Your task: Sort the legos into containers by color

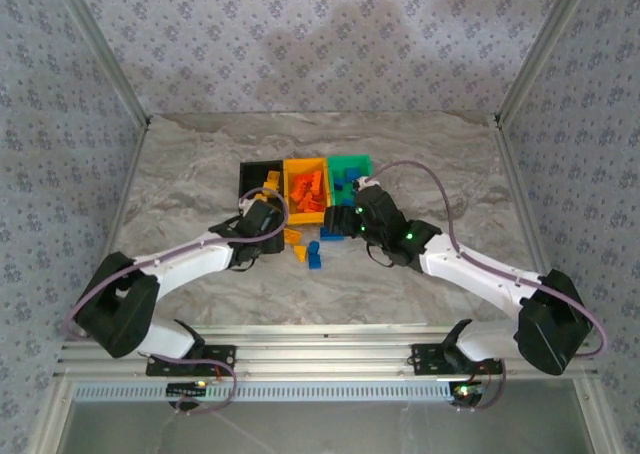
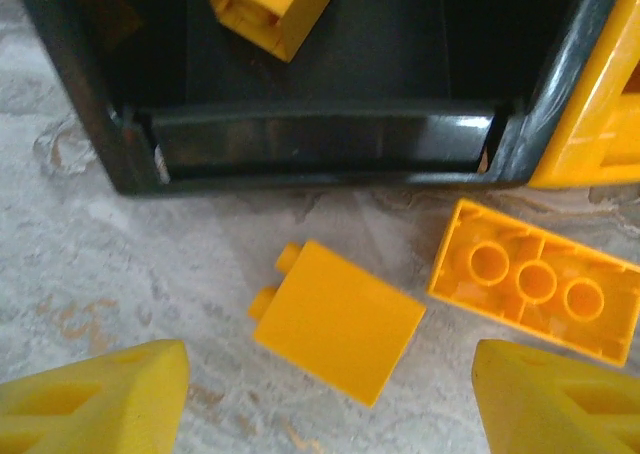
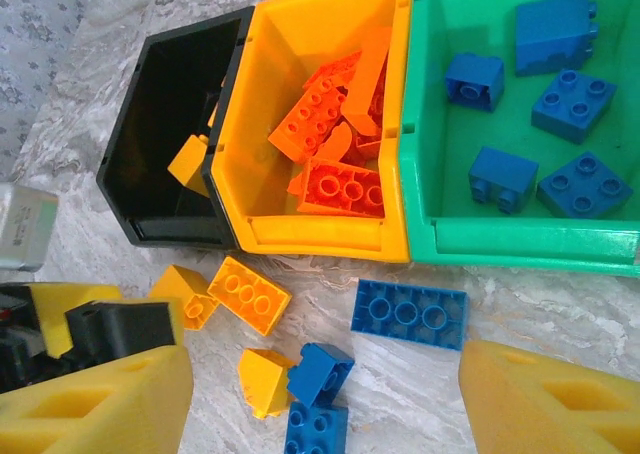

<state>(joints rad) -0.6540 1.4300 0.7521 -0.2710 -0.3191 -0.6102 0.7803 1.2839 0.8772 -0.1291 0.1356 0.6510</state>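
The left tool (image 2: 325, 399) is hovering wide over a yellow brick (image 2: 337, 319) lying on the worktop (image 2: 90, 274), just near of the black bin (image 2: 320, 144); centring it before closing seems wise. The right tool (image 3: 325, 389) is hovering wide above 2 blue bricks (image 3: 318, 429).

Black bin (image 3: 150, 124) holds yellow bricks (image 3: 188, 161); yellow-orange bin (image 3: 300, 34), orange-red bricks (image 3: 340, 189); green bin (image 3: 520, 242), blue bricks (image 3: 575, 184). Loose bricks (image 3: 410, 314) at six o'clock.
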